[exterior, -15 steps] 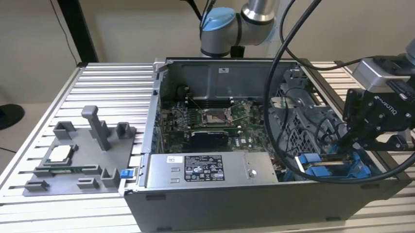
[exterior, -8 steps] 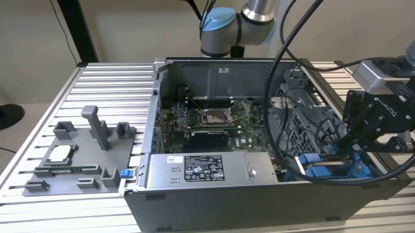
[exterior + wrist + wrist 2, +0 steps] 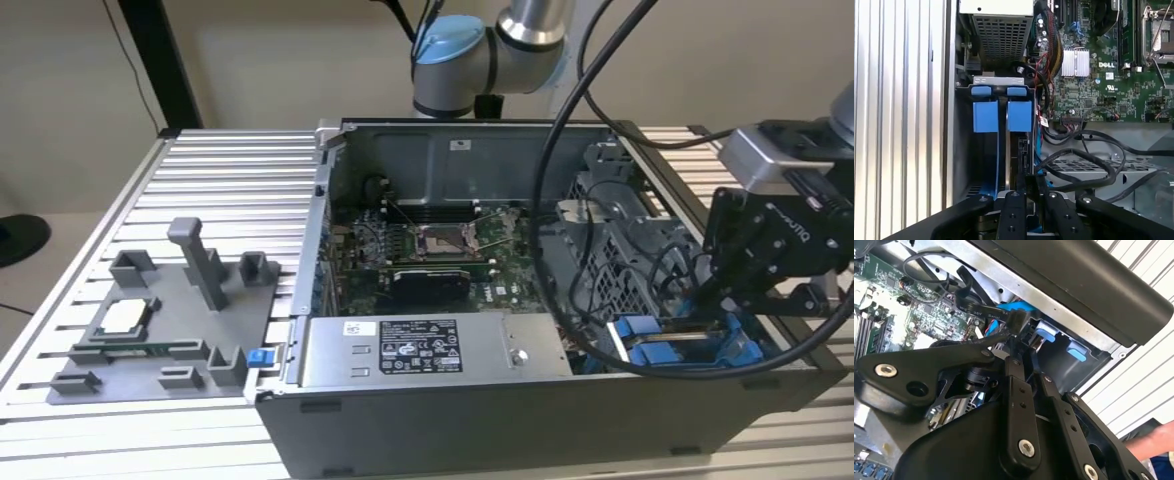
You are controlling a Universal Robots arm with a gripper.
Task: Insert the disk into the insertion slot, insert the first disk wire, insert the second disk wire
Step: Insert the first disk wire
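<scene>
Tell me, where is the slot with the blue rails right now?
The insertion slot sits in the near corner of the open computer case at the exterior view's right, beside the grey power-supply box, with the gripper just over it.

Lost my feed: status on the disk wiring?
Gripper shut on black wire connector. Disk in insertion slot. Loose black cables beside it.

The black claw (image 3: 1028,184) sits mid-frame at one end of the insertion slot (image 3: 996,80), in line with its two blue tabs (image 3: 986,116). Black cables (image 3: 1089,150) loop just beside the slot, between it and the green motherboard (image 3: 1114,85) with its silver heatsink (image 3: 1075,63). The ribbed table (image 3: 899,125) lies on the slot's other side.
</scene>
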